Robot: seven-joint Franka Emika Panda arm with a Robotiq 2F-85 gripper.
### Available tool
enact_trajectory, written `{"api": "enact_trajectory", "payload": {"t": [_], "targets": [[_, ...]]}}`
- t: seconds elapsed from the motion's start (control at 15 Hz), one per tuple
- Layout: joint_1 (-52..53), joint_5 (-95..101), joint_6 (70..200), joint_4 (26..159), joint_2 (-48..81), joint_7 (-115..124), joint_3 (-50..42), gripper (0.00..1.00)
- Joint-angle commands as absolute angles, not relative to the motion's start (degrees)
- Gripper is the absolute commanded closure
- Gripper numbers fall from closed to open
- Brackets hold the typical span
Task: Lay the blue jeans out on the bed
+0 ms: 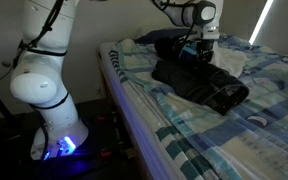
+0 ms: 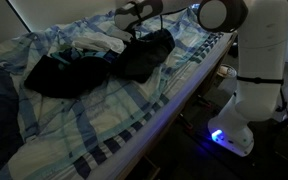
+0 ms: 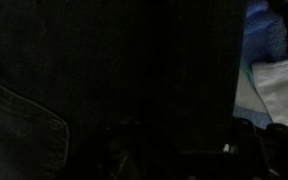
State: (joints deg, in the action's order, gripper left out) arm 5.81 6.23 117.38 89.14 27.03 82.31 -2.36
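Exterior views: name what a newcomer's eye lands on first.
The heap of blue denim jeans crumpled on the plaid light blue and white bed, with the gripper right above it. Beside the bed, the bulky white robot arm with a blue glow at its base.

One bed (image 1: 184, 135), one pair of jeans (image 1: 199, 85), one white cloth (image 1: 234, 58)

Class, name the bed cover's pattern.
Blue-and-white plaid; the bed shows best in an exterior view.

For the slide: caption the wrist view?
Wrist camera close over the blue jeans, pocket seam lower left, pale fabric at right edge.
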Motion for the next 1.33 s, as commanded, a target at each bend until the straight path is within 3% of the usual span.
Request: {"api": "enact_trajectory", "payload": {"t": [0.0,0.27,0.47,0.67,1.27], "targets": [[5.69,4.12,115.64,88.55,27.09,81.40,-2.46,0.66],[5.47,3.17,114.90,88.68,26.85,81.39,-2.44,0.93],[5.36,2.23,114.40,88.51,26.62,81.60,-2.38,0.99],[5.43,1.83,114.34,88.71,25.60,81.72,-2.41,0.94],[6.25,6.29,109.49,93.91,17.18,82.44,-3.13,0.95]]}}
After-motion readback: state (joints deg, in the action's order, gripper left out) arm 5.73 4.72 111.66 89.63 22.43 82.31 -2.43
